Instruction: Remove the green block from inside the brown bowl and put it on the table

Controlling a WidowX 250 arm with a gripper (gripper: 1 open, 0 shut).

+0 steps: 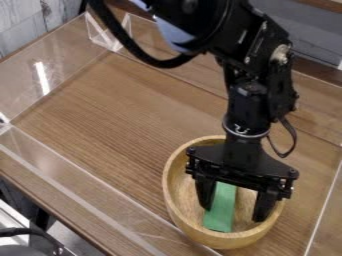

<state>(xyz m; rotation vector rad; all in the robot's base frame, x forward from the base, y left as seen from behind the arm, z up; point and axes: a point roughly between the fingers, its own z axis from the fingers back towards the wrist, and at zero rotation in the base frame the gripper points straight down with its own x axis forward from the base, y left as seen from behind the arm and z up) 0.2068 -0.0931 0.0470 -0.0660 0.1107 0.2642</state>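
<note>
Camera view: brown bowl (pixel 181 195) sits at the near right corner of the table (pixel 120 110). Green block (pixel 222 208) lies inside it, near the centre. Gripper (pixel 234 205) points down into the bowl, fingers spread wide either side of the block (contact not discernible).

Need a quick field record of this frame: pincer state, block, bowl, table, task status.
pincer: open, pointing straight down, fingers lowered inside the bowl on either side of the block
green block: lying in the bowl between the fingers, not lifted
grip: no closure on the block visible
brown bowl: near the front right of the table, upright
table: wood grain, clear low walls at the edges
task status: block not yet out of the bowl
</note>
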